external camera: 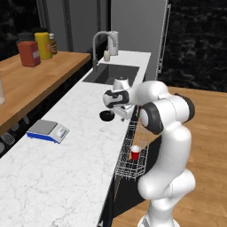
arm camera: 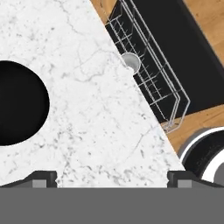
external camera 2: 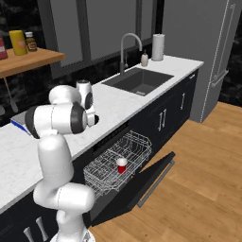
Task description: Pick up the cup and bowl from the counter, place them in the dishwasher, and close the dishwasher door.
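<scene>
Bowl [external camera: 105, 115]: a small black round bowl resting on the white marble counter [external camera: 53, 168] close to its front edge, just beside the gripper [arm camera: 112, 177]; in the hand view it appears as a dark disc at the left edge of the frame, off to one side of the line between the two finger tips. The gripper hovers above the counter with its jaws spread wide and nothing between them; bare veined marble lies under the gap.

Cup [external camera 2: 122, 165]: the small red cup with a white inside stands upright in the silver wire rack [external camera 2: 101, 174], which is pulled out of the dishwasher [external camera 2: 109, 143] below the counter's front edge. The dishwasher door [external camera 2: 151, 177] is folded down, flat and dark, over the wood-plank floor [external camera 2: 203, 189].

Counter: a digital scale [external camera: 47, 131] with a blue body sits toward the back edge, left of the arm in the left base view. Toward the far end, a dark sink [external camera 2: 138, 80] is sunk into the marble, with a curved steel tap [external camera 2: 126, 49] behind it, a small soap bottle [external camera 2: 144, 59] and a paper-towel roll [external camera 2: 158, 47] at the far corner.

Room: a wooden shelf [external camera: 35, 77] runs behind the counter and carries a red canister [external camera: 29, 53], a yellow canister [external camera: 43, 44] and a small dark jar [external camera: 52, 43]. A tall grey refrigerator [external camera 2: 208, 52] stands past the counter's end.
</scene>
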